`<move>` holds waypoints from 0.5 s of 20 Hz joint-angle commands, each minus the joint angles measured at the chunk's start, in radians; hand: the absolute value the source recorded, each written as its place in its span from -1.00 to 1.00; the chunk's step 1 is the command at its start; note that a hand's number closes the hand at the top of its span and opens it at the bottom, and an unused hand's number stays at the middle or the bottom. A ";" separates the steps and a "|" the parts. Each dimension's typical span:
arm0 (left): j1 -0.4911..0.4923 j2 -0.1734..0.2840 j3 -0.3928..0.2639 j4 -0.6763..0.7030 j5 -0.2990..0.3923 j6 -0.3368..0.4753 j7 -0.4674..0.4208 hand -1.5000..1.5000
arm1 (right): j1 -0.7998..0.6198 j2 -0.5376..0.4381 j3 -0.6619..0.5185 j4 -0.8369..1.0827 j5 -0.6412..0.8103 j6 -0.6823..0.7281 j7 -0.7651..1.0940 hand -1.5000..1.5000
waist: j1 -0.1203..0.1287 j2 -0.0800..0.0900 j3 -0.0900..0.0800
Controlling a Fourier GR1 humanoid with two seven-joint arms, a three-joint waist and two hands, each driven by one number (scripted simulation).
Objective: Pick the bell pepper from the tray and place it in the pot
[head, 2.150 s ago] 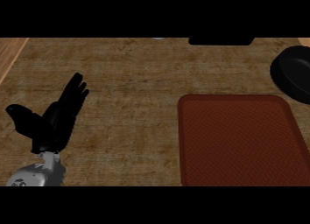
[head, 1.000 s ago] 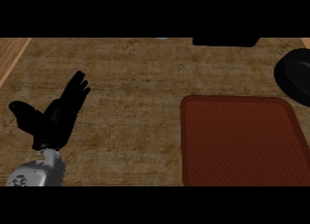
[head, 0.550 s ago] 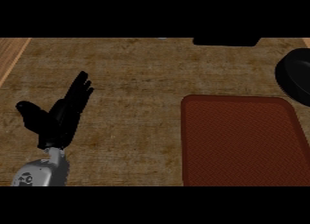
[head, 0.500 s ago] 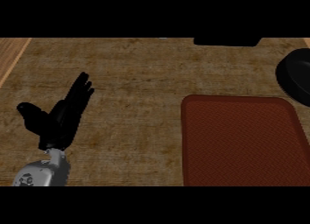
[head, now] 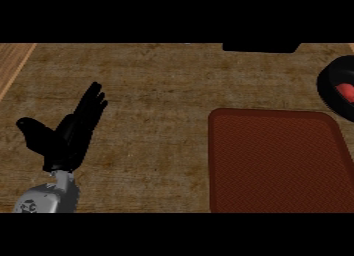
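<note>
At the right edge of the head view, the only view there is, sits the pot [head: 341,97], a black round vessel cut off by the frame; inside it shows a small red thing, most likely the bell pepper [head: 347,91], lying against the dark inner floor; if so, the task's thing is already where it belongs and the placing looks done. Just below and left of the pot lies the tray [head: 279,160], a dark red rectangle with rounded corners and a fine woven pattern; nothing rests on its visible surface; it stands near the pot, so the carry between them is short. Both sit on the desk [head: 158,85], a mottled brown top with a lighter wooden strip down its far left side.

Over on the left the left hand [head: 65,140] rises from its grey forearm at the lower edge; its fingers are straight and together, pointing up and a little right, the thumb spread out to the left; it holds nothing and touches nothing, well apart from tray and pot; by my reading it is simply resting out of the way. The right hand does not show anywhere. A dark block [head: 261,47] sits at the top edge, too cropped to identify.

A small round mark shows on the forearm, too small to read; no other writing or brand is visible.
</note>
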 commanded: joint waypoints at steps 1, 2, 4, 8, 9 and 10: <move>0.029 -0.013 -0.020 -0.050 -0.012 0.019 0.036 0.00 | -0.003 0.010 -0.087 0.037 -0.091 0.026 0.016 -1.00 | -0.011 -0.008 0.000; -0.020 -0.023 -0.026 -0.014 -0.029 0.028 0.014 0.00 | -0.028 -0.007 -0.128 0.040 -0.124 -0.006 0.029 -1.00 | -0.004 0.002 0.001; 0.013 0.015 0.002 -0.070 0.002 0.000 0.037 0.00 | -0.005 -0.021 -0.191 0.031 -0.185 -0.059 0.000 -1.00 | -0.005 -0.005 0.002; 0.033 -0.008 -0.008 0.003 -0.016 0.006 -0.024 0.00 | 0.011 -0.074 -0.272 0.032 -0.259 -0.098 0.007 -1.00 | -0.007 0.005 0.002; -0.006 0.003 0.001 -0.018 -0.013 0.008 0.009 0.00 | 0.024 -0.084 -0.279 0.033 -0.266 -0.103 0.012 -1.00 | -0.006 0.005 0.002; -0.029 0.007 0.005 0.008 -0.006 -0.002 0.008 0.00 | 0.004 -0.082 -0.295 0.036 -0.279 -0.138 0.051 -1.00 | -0.001 0.010 0.002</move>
